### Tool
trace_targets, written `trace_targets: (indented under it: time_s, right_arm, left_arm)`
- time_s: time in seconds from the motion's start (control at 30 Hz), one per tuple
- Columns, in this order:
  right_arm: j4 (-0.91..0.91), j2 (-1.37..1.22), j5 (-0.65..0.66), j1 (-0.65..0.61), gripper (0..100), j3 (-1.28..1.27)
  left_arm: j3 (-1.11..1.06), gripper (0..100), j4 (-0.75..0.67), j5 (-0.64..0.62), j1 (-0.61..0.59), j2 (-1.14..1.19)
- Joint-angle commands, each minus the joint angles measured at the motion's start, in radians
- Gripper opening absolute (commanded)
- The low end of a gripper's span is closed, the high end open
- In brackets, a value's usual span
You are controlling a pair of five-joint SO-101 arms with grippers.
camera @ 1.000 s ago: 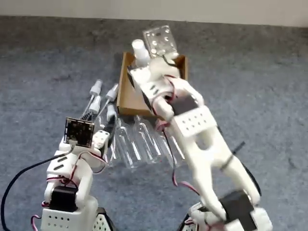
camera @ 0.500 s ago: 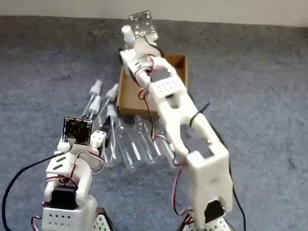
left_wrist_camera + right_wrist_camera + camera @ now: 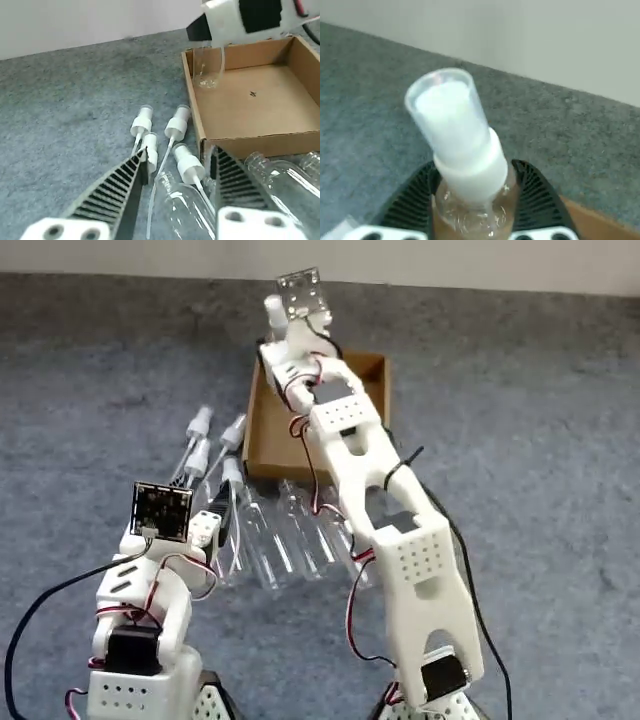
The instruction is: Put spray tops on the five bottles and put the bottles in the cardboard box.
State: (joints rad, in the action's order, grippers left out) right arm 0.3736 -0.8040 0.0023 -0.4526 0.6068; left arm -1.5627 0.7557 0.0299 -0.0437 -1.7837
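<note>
Right gripper: clamped on clear plastic bottle, white spray top, seemingly over brown cardboard box. Left gripper: jaws spread, empty.

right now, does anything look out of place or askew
Nothing is spilled or broken. The capped bottle sits slanted in the right hand and hangs at the box's corner, not over its middle. The other bottles lie uncapped beside the box, tops loose nearby.

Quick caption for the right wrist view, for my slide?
Right hand shut on a clear bottle with its white spray top fitted, grey carpet behind.
</note>
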Motion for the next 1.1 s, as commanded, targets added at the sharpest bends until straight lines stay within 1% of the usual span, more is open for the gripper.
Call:
trace_targets:
  time_s: [0.0, 0.33, 0.4, 0.53, 0.63, 0.87, 1.07]
  right_arm:
    - [-0.018, 0.01, -0.003, 0.013, 0.3, 0.062]
    - [-0.018, -0.005, -0.003, 0.01, 1.5, 0.061]
    - [-0.01, -0.005, -0.006, 0.007, 5.8, 0.062]
    - [0.076, 0.002, -0.006, 0.005, 16.6, 0.067]
    - [0.081, -0.001, -0.005, 0.005, 20.6, 0.085]
    - [0.116, -0.005, -0.006, 0.001, 21.0, 0.154]
    - [0.116, -0.007, -0.003, -0.024, 21.7, 0.154]
  left_arm:
    - [0.007, 16, -0.021, 0.005, -0.008, -0.013]
    - [0.007, 16, -0.021, 0.005, -0.008, -0.013]
    - [0.007, 16, -0.021, 0.006, -0.008, -0.013]
    - [0.007, 16, -0.021, 0.006, -0.008, -0.013]
    - [0.007, 16, -0.021, 0.006, -0.008, -0.013]
    - [0.007, 16, -0.021, 0.006, -0.007, -0.013]
    - [0.007, 16, -0.021, 0.006, -0.007, -0.013]
